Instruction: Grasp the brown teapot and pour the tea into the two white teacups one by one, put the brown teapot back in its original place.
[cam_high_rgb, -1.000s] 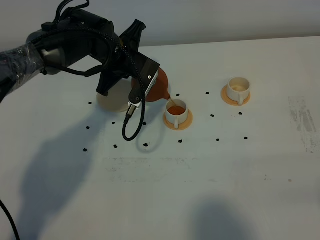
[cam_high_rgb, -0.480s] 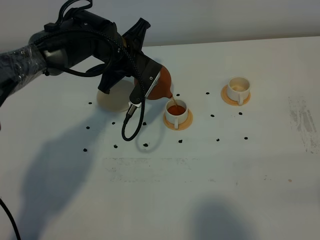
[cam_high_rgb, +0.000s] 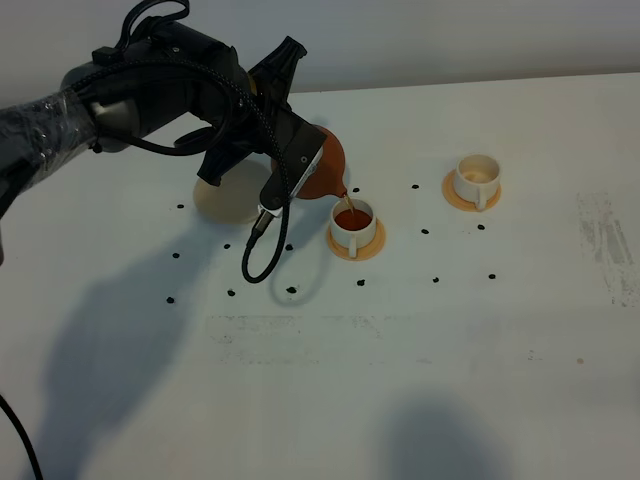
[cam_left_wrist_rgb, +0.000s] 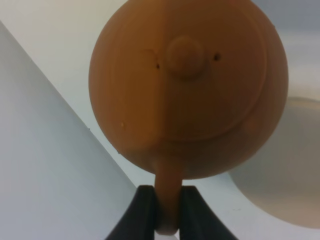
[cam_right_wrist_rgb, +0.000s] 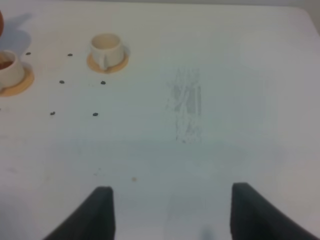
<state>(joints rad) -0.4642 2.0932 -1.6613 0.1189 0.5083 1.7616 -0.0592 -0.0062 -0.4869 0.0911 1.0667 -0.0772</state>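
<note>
My left gripper (cam_high_rgb: 303, 163) is shut on the loop handle of the brown teapot (cam_high_rgb: 326, 176) and holds it tilted, spout down, over the nearer white teacup (cam_high_rgb: 353, 224). A thin stream of tea (cam_high_rgb: 343, 203) runs into that cup, which holds dark reddish liquid. In the left wrist view the teapot (cam_left_wrist_rgb: 187, 85) fills the frame, its handle pinched between the black fingers (cam_left_wrist_rgb: 142, 210). The second white teacup (cam_high_rgb: 476, 178) stands on its orange-tan coaster to the right and looks empty. The cream saucer (cam_high_rgb: 222, 203) lies bare, half hidden behind the arm. My right gripper (cam_right_wrist_rgb: 172, 215) is open above bare table.
Small black dots (cam_high_rgb: 291, 290) mark the white table around the cups. A cable loop (cam_high_rgb: 262, 255) hangs from the left arm over the table. A scuffed patch (cam_high_rgb: 605, 240) lies at the right. The right wrist view shows both cups (cam_right_wrist_rgb: 105, 48) far off.
The left arm has lifted slightly and tipped the teapot a little further. The tea in the nearer cup has risen and darkened. The second cup has not moved.
</note>
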